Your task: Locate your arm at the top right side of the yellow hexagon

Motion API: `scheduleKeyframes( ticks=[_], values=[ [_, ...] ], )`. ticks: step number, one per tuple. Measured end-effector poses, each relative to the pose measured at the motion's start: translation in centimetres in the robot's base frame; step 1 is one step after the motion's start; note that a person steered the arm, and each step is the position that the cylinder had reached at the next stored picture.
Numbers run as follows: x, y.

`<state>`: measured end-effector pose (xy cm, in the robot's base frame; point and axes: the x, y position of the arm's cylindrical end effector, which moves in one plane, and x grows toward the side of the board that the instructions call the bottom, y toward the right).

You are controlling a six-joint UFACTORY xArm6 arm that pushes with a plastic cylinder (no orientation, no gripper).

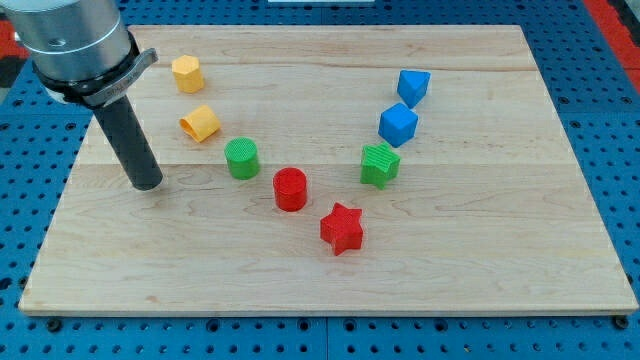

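The yellow hexagon sits near the view's top left of the wooden board. My tip rests on the board at the view's left, well below and a little left of the hexagon, not touching any block. A second yellow block, arch-like, lies just below the hexagon, up and right of my tip.
A green cylinder, red cylinder and red star run down to the right. A green block, blue cube and blue block run up the right side.
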<state>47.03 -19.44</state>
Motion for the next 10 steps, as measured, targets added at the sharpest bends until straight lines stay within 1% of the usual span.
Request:
scheduleKeyframes(
  ticks=[2,3,4,5,6,7,8,9,10],
  values=[
    [-0.4,-0.4],
    [-2.8,-3.5],
    [-10.5,-6.0],
    [-19.7,-6.0],
    [-23.2,-2.0],
    [-22.3,5.2],
    [-21.1,5.8],
    [-19.2,2.5],
    [-18.5,1.2]
  ],
)
